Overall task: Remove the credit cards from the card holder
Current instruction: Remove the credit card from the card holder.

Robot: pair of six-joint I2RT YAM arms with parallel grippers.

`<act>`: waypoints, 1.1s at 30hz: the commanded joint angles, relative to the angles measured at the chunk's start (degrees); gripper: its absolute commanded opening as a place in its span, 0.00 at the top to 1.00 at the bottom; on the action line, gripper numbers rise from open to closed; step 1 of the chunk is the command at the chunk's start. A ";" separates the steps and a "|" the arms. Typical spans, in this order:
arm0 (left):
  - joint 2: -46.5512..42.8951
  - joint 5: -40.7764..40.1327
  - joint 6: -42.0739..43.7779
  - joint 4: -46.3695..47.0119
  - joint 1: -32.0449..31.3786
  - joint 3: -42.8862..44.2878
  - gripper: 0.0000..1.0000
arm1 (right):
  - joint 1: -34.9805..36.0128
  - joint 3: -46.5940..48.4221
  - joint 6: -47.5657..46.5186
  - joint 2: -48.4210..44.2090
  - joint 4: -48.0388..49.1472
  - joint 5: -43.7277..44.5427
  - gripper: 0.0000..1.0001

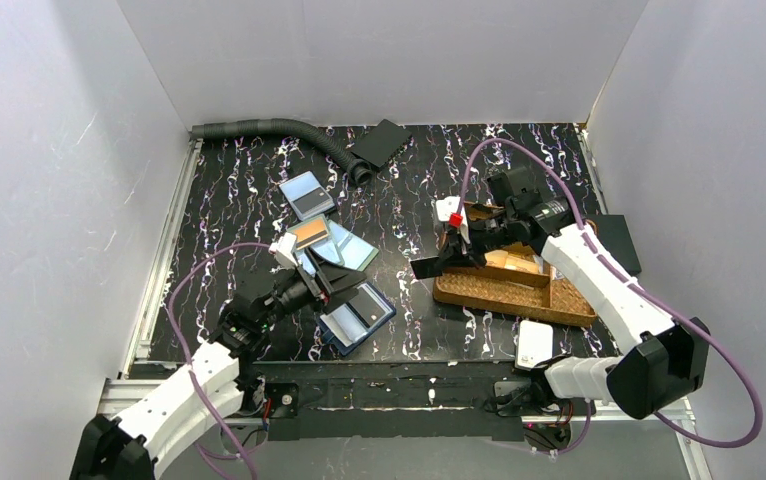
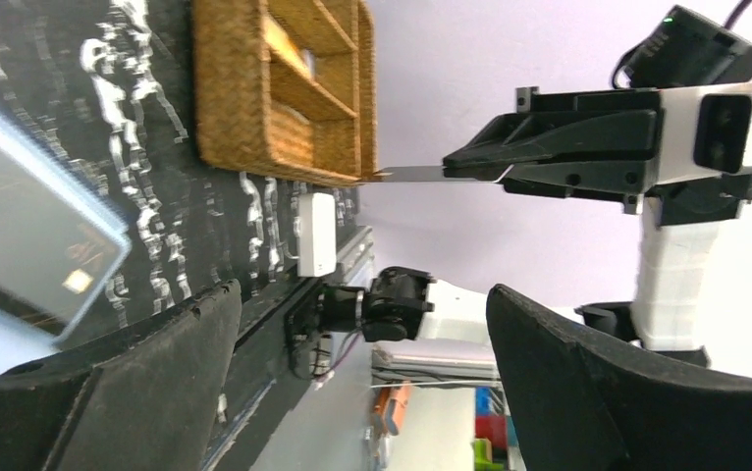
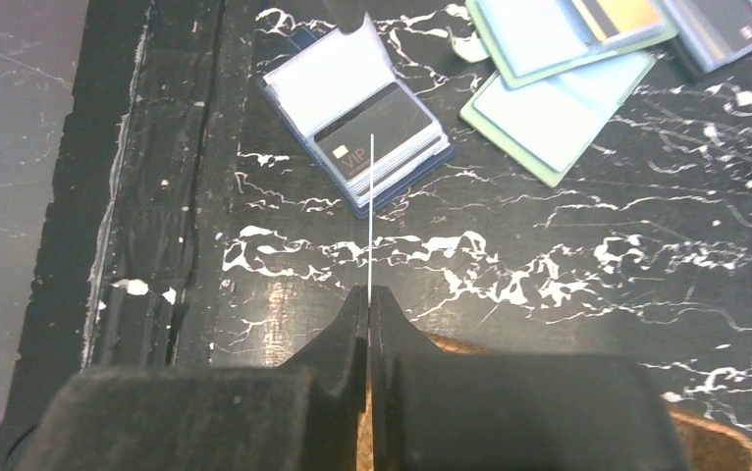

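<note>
Your left gripper stands wide open, holding nothing, just beside the holder, which lies open on the table with a dark card in its sleeve. Your right gripper is clamped on a card, edge-on, by the tray. More card holders lie beyond the holder.

Plain white panels close the workspace in: a back wall, a left wall and a right wall. The table is black with white marbled veins. A metal rail runs along its left edge. Soft, even light leaves faint glare on the tabletop.
</note>
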 commanded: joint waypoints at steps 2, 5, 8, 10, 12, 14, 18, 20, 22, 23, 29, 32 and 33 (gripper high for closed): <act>9.74 -1.55 -12.71 18.69 -4.15 2.80 0.02 | 0.03 3.52 -3.31 -3.52 1.50 -1.33 0.99; 16.67 -1.40 -19.21 19.04 -6.43 7.21 0.02 | 0.03 5.56 -7.80 -2.84 -1.31 0.40 0.99; 21.82 -2.70 -23.04 19.14 -8.47 10.99 0.02 | 0.06 8.29 -16.24 -1.87 -7.55 1.14 0.99; 24.42 -3.66 -26.22 19.36 -8.99 12.76 0.05 | 0.06 9.69 -21.08 -1.96 -10.63 1.71 0.99; 26.14 -4.91 -29.12 19.50 -9.23 13.99 0.07 | 0.06 10.33 -24.54 -2.22 -12.68 2.14 0.99; 27.81 -6.30 -31.88 19.58 -9.69 14.49 0.09 | 0.06 11.10 -26.98 -1.78 -14.65 2.04 0.99; 31.39 -7.14 -34.49 20.08 -11.04 16.30 0.13 | 0.21 11.06 -30.10 -1.86 -14.50 2.15 0.99; 32.69 -7.31 -35.25 20.56 -12.00 17.34 0.13 | 0.53 11.37 -30.34 -2.13 -12.90 3.08 0.99; 33.77 -7.59 -35.96 21.25 -12.91 18.11 0.14 | 0.73 11.62 -30.22 -2.30 -10.88 4.44 0.99; 34.23 -7.88 -36.41 21.73 -13.19 18.24 0.15 | 0.76 11.78 -30.13 -2.25 -10.01 4.83 0.99; 37.25 -10.33 -39.52 24.06 -15.12 19.94 0.29 | 1.45 9.98 -30.04 -3.47 -5.46 5.51 0.99; 39.97 -10.12 -40.66 25.79 -15.95 21.89 0.35 | 2.23 8.75 -29.54 -4.58 -3.05 5.84 0.99; 41.20 -10.12 -41.08 26.76 -16.31 22.42 0.38 | 2.51 8.08 -29.25 -5.04 -2.03 6.11 0.99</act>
